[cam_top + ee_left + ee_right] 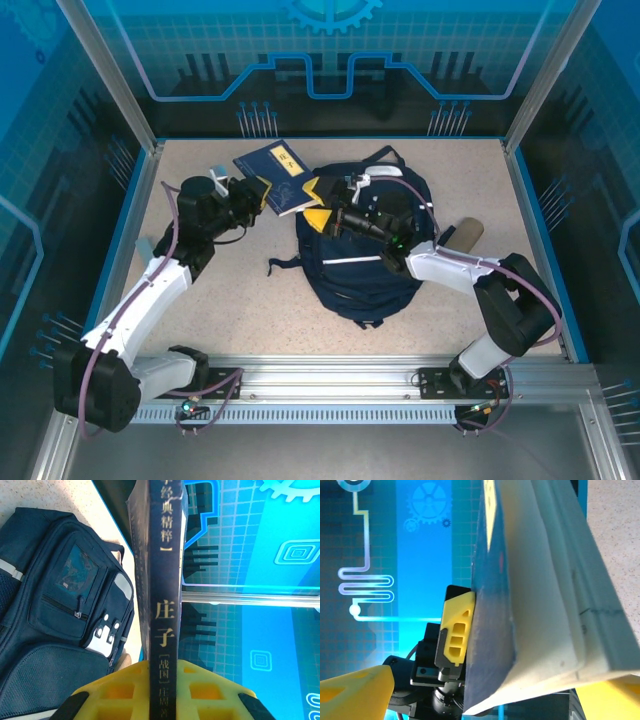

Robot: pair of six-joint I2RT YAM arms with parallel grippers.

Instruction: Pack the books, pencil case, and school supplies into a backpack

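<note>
Handover, I reckon: my left pincer [254,196] clamps dark navy cream-edged book [275,170], eleven o'clock of striped navy backpack [365,275]; right pincer [320,206] wide astride it. Next: close squarely.

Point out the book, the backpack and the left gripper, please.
book [167,605]: left wrist view, on its dark spine.
backpack [360,282]: top external view, on its navy fabric.
left gripper [257,194]: top external view, between its yellow fingertips.
</note>
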